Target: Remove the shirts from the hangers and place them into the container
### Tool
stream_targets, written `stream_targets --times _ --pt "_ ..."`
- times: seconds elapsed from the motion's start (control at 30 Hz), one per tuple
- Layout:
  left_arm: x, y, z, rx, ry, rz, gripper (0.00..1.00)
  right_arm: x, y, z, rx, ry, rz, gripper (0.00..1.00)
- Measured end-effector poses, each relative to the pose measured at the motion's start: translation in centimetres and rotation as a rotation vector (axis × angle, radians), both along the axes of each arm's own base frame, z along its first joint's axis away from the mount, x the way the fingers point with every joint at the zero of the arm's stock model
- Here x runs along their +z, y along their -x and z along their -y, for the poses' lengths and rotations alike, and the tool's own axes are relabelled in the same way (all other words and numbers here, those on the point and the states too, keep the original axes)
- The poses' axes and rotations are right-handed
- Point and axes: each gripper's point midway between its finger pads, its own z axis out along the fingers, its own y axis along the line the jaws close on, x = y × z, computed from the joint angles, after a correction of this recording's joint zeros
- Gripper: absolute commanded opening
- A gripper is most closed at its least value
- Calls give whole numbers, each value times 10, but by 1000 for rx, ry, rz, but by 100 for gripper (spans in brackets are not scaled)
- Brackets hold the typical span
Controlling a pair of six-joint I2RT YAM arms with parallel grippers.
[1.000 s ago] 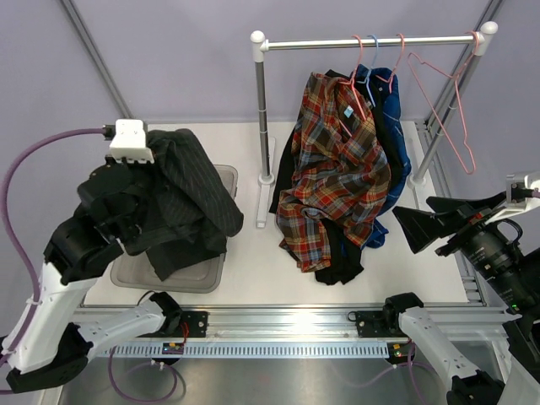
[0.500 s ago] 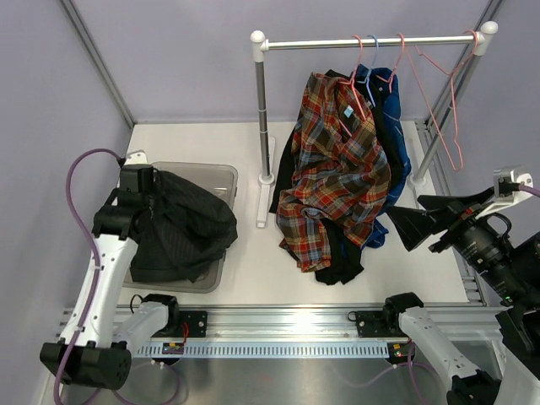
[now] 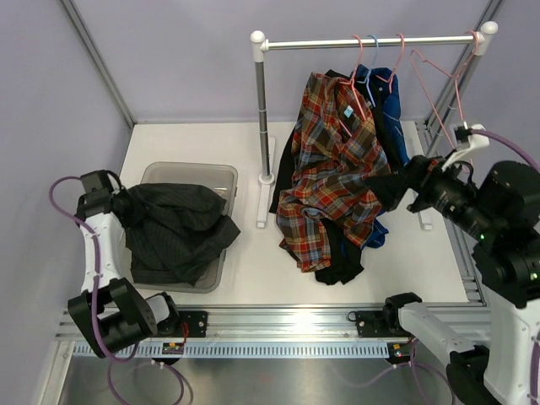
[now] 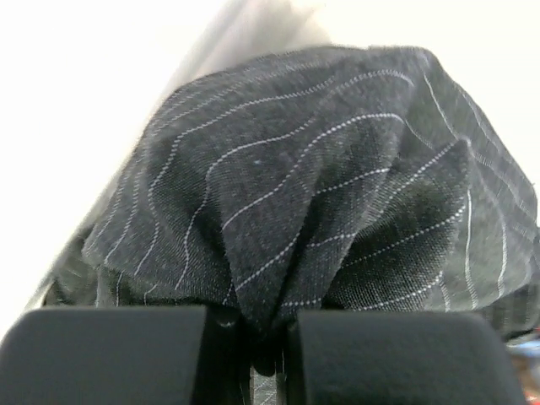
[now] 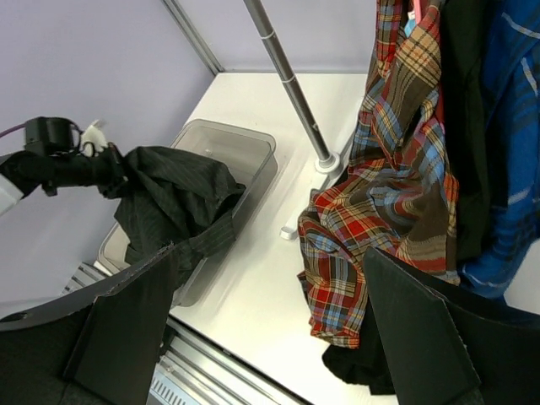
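The charcoal pinstriped shirt [image 3: 181, 232] lies bunched in the grey container [image 3: 192, 168], spilling over its right rim. My left gripper [image 3: 119, 203] at the container's left edge is shut on a fold of it [image 4: 295, 194], the fabric pinched between the pads [image 4: 110, 354]. The plaid shirt [image 3: 333, 177] hangs from a pink hanger [image 3: 358, 52], in front of the blue shirt [image 3: 395, 139] and the black shirt [image 3: 342, 266]. My right gripper [image 3: 396, 187] stands open and empty just right of the plaid shirt [image 5: 396, 186]. One bare pink hanger [image 3: 440, 103] hangs at the rail's right end.
The white-and-silver rail stand [image 3: 263, 110] rises behind the table's middle, its left post [image 5: 291, 84] between the container [image 5: 245, 148] and the hanging shirts. Purple walls and metal frame bars close in the back and sides.
My left arm has swung down and toward the near side, laying the pinstriped shirt into the container. My right arm has moved left to the plaid shirt. The bare hanger has swung.
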Motion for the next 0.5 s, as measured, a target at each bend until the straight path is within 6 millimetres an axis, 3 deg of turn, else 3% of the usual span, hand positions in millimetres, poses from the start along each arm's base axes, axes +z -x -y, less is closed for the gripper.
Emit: stream_targets --times 0.13,0.3,0.37,0.4,0.47,0.5 --pt "15 1 -18 74 38 78 0 1 -28 -11 31 3 -35 99" --pt "15 -9 -8 28 102 107 3 5 -69 -19 25 35 -54 98" --pt "14 -10 -4 15 121 113 21 7 -87 -20 11 57 -60 97" --pt "14 -11 -3 7 126 116 37 9 -98 -20 0 67 -61 95" --pt "15 -14 0 -4 140 132 42 10 -120 -21 -24 86 -70 93" --pt "15 -14 1 -6 145 137 52 10 -130 -21 -36 92 -73 92"
